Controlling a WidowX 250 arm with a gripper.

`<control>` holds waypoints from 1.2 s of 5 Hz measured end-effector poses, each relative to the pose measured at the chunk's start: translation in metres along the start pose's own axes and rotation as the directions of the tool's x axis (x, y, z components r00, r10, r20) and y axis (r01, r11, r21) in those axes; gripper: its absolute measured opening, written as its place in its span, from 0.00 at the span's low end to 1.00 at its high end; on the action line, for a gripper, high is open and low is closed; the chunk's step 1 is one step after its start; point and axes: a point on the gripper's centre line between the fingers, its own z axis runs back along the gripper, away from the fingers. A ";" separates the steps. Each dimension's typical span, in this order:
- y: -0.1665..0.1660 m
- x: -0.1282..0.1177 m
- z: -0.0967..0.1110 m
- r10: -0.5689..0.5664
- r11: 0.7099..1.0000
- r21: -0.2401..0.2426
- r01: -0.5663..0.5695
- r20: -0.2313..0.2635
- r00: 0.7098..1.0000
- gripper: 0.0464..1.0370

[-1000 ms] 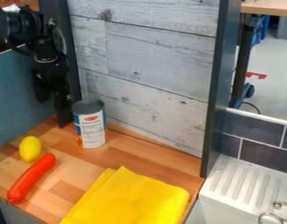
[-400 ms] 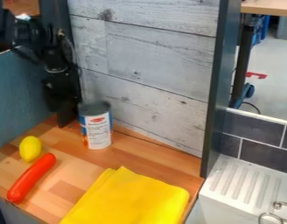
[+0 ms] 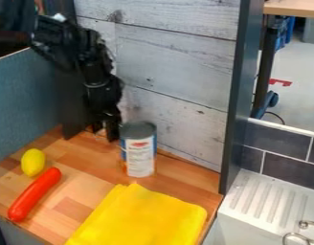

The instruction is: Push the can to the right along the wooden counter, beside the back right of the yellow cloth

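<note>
The black gripper (image 3: 105,130) hangs at the left of the can, low over the back of the wooden counter, its two fingers apart with wood showing between them. The upright can (image 3: 140,152), with a white and blue label and a grey top, stands close against the right-hand finger; whether they touch I cannot tell. Just in front of the can lies a folded yellow cloth (image 3: 143,217). On the left are a yellow lemon (image 3: 33,162) and an orange-red sausage shape (image 3: 34,194) lying at a slant.
A grey wood-plank wall (image 3: 175,62) rises behind the counter, and a blue-green panel (image 3: 25,100) borders it at left. A dark upright post (image 3: 240,100) divides it from the white sink drainer (image 3: 271,201) at right.
The gripper has moved right from the left rear corner. The can has slid right and slightly toward the front, staying upright. Lemon, sausage shape and cloth are unmoved.
</note>
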 end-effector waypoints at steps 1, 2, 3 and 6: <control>-0.047 0.016 -0.003 -0.109 0.993 -0.052 0.110 0.007 0.994 0.96; -0.076 0.025 -0.004 -0.152 0.983 -0.098 0.152 0.016 0.988 0.96; -0.078 0.025 -0.001 -0.099 0.987 -0.126 0.101 0.028 0.995 0.96; -0.030 -0.029 0.052 0.159 0.975 -0.137 -0.174 -0.110 0.981 0.96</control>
